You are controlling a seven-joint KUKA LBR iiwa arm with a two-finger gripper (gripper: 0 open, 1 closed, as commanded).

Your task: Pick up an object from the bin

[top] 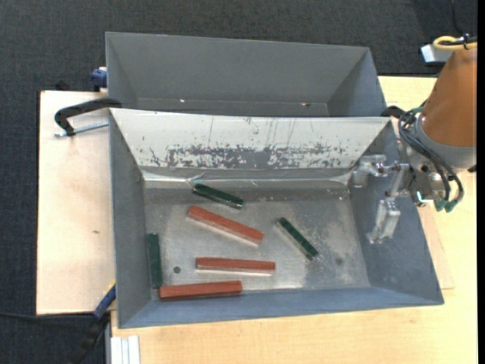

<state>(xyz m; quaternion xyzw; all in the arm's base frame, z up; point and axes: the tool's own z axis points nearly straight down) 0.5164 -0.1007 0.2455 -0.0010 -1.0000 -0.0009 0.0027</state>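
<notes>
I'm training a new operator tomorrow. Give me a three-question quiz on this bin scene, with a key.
1. True or false: the gripper hangs at the right side of the bin, apart from every bar.
2. The green bar on the left lies: A) along the left wall; B) across the floor's middle; C) on top of a red bar.
3. Fill in: the thin diagonal bar, nearest the gripper, is coloured ____.

Key: 1 true; 2 A; 3 green.

Orange wrist cover [458, 89], dark cables [452, 190], silver tool [380, 235]
</notes>
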